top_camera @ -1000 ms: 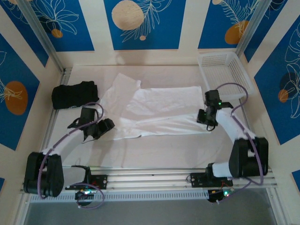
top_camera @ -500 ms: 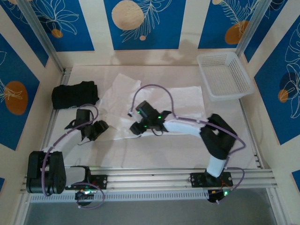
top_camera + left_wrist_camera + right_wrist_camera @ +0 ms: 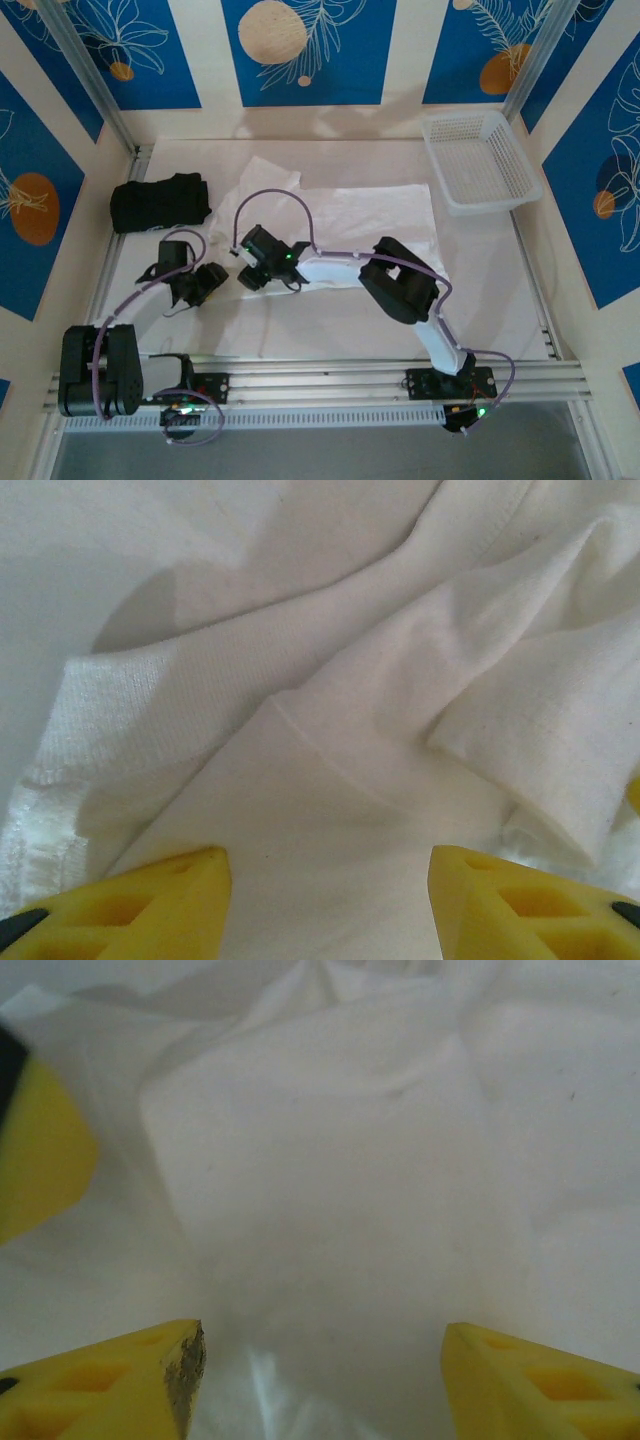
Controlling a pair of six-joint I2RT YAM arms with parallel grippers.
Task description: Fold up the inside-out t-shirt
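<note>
The black garment (image 3: 160, 203) lies beyond the left pincer (image 3: 203, 282), apart. That pincer is released, its jaws spread at the left edge of the shirt (image 3: 350, 225); its wrist view shows a ribbed edge (image 3: 110, 710). The right pincer (image 3: 248, 278), just beside it, is also released, over smooth cloth. Bare table (image 3: 300, 322) lies nearer; the basket (image 3: 480, 160) sits far right.

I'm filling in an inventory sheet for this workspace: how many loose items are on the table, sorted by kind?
Garments: 2 (white t-shirt, black folded garment)
Baskets: 1 (white basket)
Total: 3
</note>
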